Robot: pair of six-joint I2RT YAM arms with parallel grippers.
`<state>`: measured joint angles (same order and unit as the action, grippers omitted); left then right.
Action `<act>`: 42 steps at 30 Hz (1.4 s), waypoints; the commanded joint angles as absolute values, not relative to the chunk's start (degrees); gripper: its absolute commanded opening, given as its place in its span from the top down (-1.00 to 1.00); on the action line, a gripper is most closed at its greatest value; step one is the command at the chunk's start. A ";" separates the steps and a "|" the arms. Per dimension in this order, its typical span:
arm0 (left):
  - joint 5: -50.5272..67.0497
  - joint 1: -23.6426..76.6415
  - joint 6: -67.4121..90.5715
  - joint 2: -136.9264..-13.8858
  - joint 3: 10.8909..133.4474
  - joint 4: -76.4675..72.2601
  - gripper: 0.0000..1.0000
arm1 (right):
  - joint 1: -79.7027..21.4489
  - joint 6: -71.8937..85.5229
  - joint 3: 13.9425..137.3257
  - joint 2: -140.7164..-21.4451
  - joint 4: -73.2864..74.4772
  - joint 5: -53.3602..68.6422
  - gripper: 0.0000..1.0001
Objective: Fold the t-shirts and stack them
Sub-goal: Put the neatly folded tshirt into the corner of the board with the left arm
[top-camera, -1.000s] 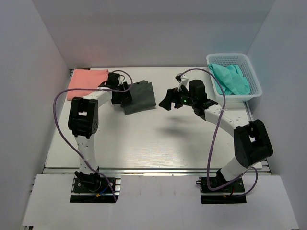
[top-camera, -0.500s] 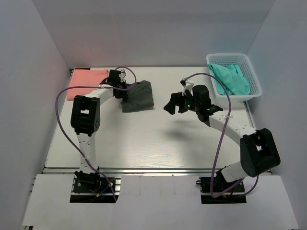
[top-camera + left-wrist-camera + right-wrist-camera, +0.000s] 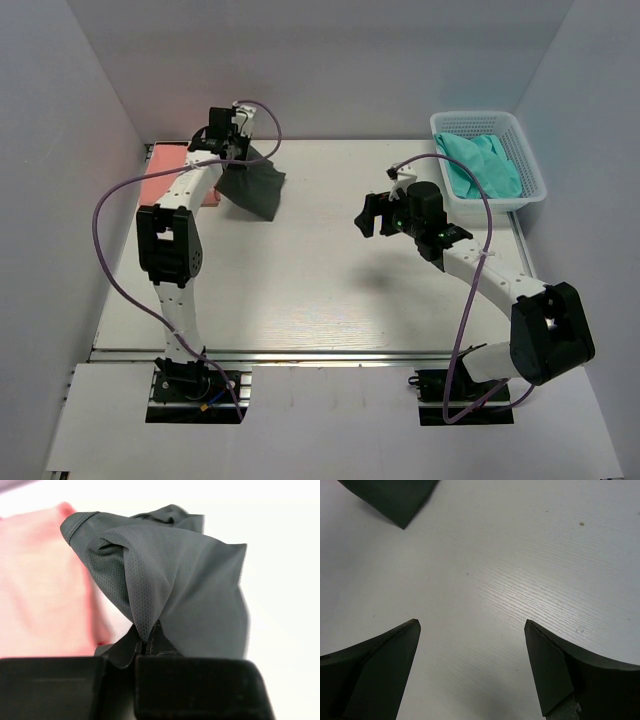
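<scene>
1. My left gripper point(image 3: 226, 133) sits at the far left of the table point(image 3: 320, 290), reaching towards the back wall. It is clenched on a pinch of the charcoal grey t-shirt point(image 3: 251, 186).
2. In the left wrist view the left gripper's point(image 3: 148, 644) jaws are pressed together, with a fold of the grey mesh fabric point(image 3: 190, 580) trapped between them. The shirt fans out from the pinch in loose, bunched folds.
3. From above, the grey shirt hangs from the gripper as a rough wedge. Its lower corner points towards the middle of the table. I cannot tell from here whether that corner rests on the table or hangs just clear of it.
4. The salmon pink t-shirt point(image 3: 160, 180) lies flat at the far-left corner, just beside the grey one. The left arm crosses over its right edge. In the left wrist view it shows as a blurred pink patch point(image 3: 40, 580) behind and left of the grey fabric.
5. My right gripper point(image 3: 372, 213) hovers over bare table right of centre, well apart from the grey shirt. It is released and holds nothing.
6. In the right wrist view the two fingers point(image 3: 380, 670) are spread wide, with only white tabletop point(image 3: 520, 555) in the gap point(image 3: 471, 624). A dark corner point(image 3: 395, 500) at the top left is probably the grey shirt.
7. The teal green t-shirts point(image 3: 482, 165) lie heaped in the white lattice basket point(image 3: 480, 116) at the far-right corner, beyond the right gripper.
</scene>
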<state>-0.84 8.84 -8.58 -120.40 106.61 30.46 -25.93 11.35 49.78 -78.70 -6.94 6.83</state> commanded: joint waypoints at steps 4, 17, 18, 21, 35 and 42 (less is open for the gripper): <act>-8.00 5.45 -16.95 -116.45 116.71 36.47 1.00 | -25.75 10.02 50.01 -78.05 -7.03 3.87 -0.81; -2.91 -4.91 -19.07 -119.00 121.99 35.17 1.00 | -25.75 9.85 52.99 -81.12 -3.87 3.25 -0.81; -2.29 -6.31 -19.07 -119.70 121.99 34.63 1.00 | -25.93 10.02 53.09 -81.73 -3.95 3.34 -0.81; 1.05 -8.87 -19.07 -122.24 121.99 33.23 1.00 | -25.93 10.11 54.14 -82.96 -3.34 3.60 -0.81; -9.58 -13.18 -12.75 -135.53 133.42 32.70 -1.00 | -26.10 9.93 58.97 -87.09 -0.97 3.34 -0.81; -5.99 -13.18 -8.27 -130.62 132.02 32.70 -1.00 | -25.93 10.46 58.80 -86.40 -1.58 3.86 -0.81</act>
<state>-7.33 -13.13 -11.57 -138.04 130.45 33.93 -25.96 10.41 56.69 -86.94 -0.84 3.57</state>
